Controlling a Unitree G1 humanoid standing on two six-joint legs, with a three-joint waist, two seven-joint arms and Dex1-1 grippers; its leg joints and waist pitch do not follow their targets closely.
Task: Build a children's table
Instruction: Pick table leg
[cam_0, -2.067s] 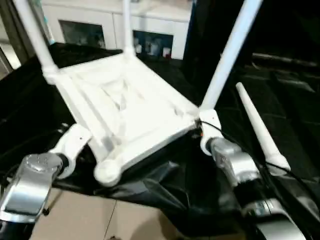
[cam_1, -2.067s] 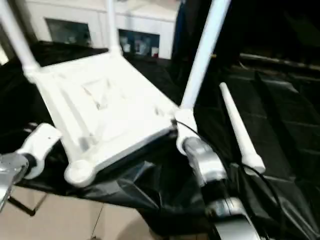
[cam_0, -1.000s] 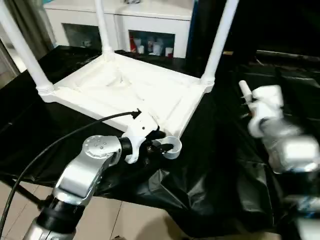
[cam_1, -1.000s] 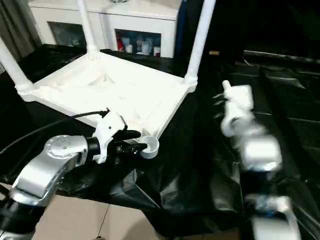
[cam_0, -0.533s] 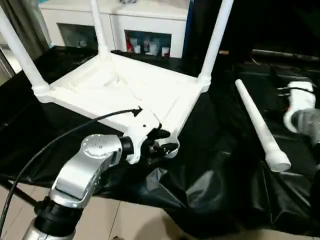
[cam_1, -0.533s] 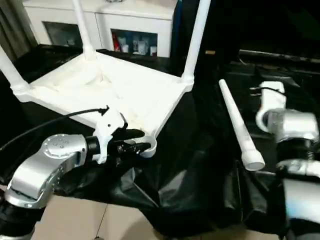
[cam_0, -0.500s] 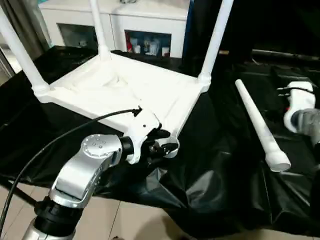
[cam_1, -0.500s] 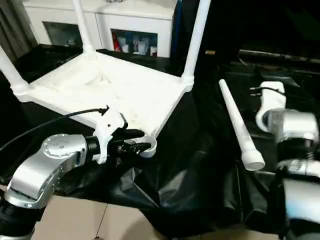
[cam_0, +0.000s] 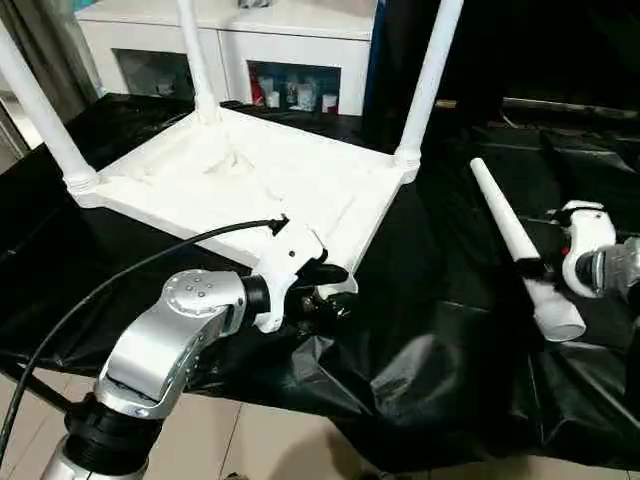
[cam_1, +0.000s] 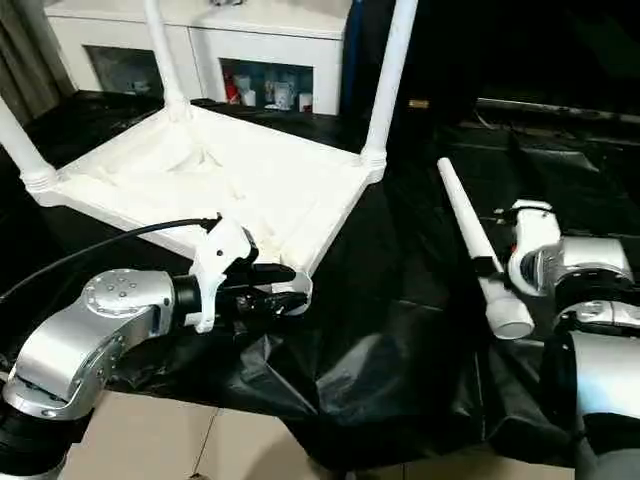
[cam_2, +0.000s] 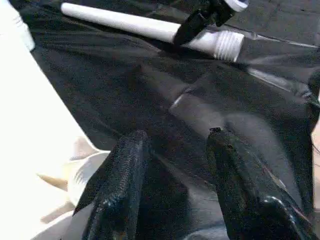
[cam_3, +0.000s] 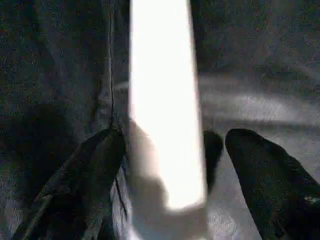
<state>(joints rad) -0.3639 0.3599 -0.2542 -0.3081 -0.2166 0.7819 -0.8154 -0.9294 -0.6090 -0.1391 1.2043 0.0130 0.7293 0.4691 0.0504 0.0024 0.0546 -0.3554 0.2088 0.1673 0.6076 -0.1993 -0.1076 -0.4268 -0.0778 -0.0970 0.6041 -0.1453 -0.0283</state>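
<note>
The right gripper (cam_3: 167, 165) straddles the loose white tapered plastic tube leg (cam_0: 515, 240), fingers spread either side. The left gripper (cam_2: 175, 165), jaws apart, sits at the upturned white plastic rectangular tabletop's (cam_0: 250, 185) empty near corner socket (cam_1: 293, 290) on black sheeting (cam_0: 440, 330).

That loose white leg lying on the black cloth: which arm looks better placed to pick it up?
The right. Its right gripper stands open astride the loose leg near its thick end, while the left gripper sits at the tabletop's near corner.
</note>
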